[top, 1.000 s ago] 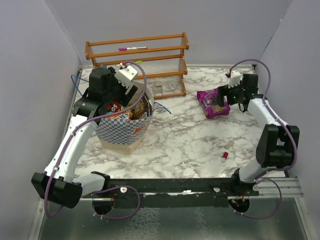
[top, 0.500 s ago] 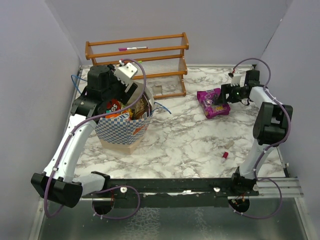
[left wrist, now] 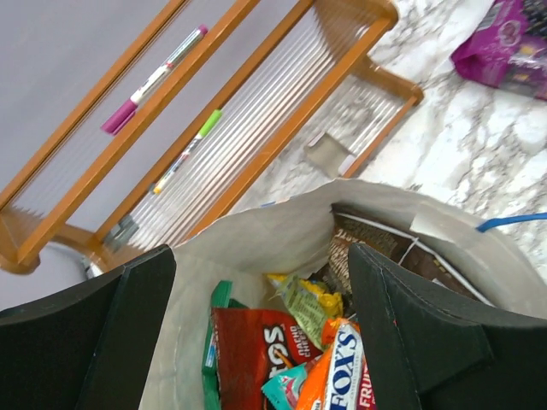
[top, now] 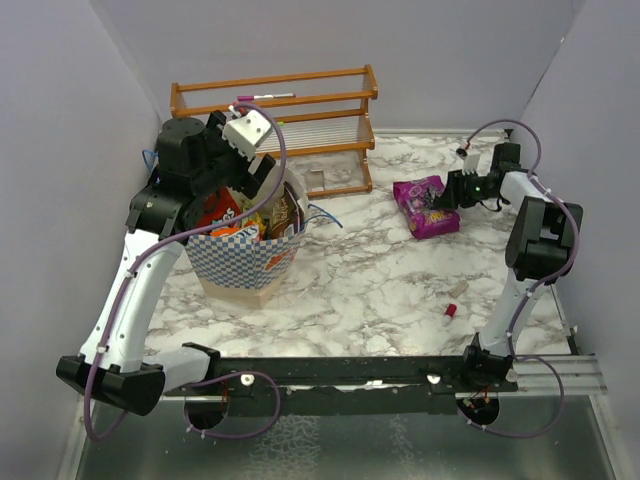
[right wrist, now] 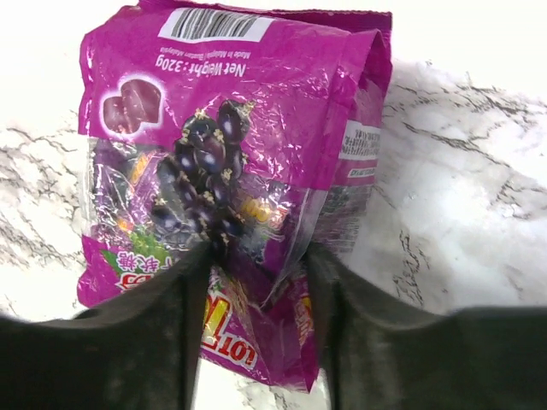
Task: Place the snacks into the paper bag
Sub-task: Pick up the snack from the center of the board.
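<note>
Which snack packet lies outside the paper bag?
The magenta grape-candy packet, on the marble at the right pincer; the rest sit inside the checkered bag.

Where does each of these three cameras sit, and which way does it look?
Top camera: fixed above and behind the robot, looking down on the table; the left arm and right arm both show.
Left wrist camera: on the left arm, looking down into the paper bag of snacks; its two black fingers frame the picture.
Right wrist camera: on the right arm, looking at the purple packet on the table; its fingers stand either side of it.
Shared: the purple packet shows in all three; the wooden rack in the top and left wrist views.
</note>
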Controlling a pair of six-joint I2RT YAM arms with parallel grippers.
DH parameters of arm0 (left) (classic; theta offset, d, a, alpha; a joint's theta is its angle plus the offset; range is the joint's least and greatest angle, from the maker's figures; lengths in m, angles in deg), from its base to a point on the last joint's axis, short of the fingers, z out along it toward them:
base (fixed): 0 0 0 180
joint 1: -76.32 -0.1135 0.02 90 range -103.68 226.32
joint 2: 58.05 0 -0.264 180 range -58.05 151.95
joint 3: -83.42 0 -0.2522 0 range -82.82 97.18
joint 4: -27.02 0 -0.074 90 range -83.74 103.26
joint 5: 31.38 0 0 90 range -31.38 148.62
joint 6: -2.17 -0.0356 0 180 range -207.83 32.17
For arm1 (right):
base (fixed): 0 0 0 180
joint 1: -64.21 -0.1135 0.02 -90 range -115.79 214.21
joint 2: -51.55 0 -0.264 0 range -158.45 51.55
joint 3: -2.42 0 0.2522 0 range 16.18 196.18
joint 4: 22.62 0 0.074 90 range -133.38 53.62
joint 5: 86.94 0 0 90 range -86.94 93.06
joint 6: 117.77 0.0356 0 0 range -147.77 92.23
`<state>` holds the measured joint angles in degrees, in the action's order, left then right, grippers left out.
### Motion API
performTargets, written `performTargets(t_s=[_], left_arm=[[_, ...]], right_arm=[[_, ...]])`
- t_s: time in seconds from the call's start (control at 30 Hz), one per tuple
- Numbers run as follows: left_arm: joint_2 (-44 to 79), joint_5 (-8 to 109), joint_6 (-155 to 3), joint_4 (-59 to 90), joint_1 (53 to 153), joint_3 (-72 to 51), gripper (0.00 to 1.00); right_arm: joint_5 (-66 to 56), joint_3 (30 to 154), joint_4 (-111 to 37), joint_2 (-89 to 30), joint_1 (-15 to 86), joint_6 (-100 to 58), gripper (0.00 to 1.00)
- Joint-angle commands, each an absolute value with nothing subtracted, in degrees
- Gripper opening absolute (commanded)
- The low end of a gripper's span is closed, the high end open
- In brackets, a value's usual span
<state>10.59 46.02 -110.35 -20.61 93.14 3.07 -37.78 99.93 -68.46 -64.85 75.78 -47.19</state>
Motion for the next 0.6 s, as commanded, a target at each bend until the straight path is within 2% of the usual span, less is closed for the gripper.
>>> performTargets(t_s=[0.0, 0.13, 0.2, 0.57], left_arm=[[10.66, 38.38, -107.11, -18.86, 92.75, 5.84, 0.85], [11.91, 33.84, -102.75, -16.63, 92.69, 7.49, 0.85], [12.94, 31.57, -99.98, -15.8, 92.79, 8.94, 0.84], [16.2, 23.74, -90.44, -9.73, 94.81, 10.28, 0.75]], right_arm=[[-42.77, 101.37, -72.02, -67.35, 75.46, -50.64, 0.36], [-43.9, 100.95, -72.5, -65.89, 75.46, -52.15, 0.12], [-44.85, 101.25, -73.65, -64.99, 75.46, -52.97, 0.03], [-54.2, 97.27, -76.37, -51.39, 75.46, -58.12, 0.01]])
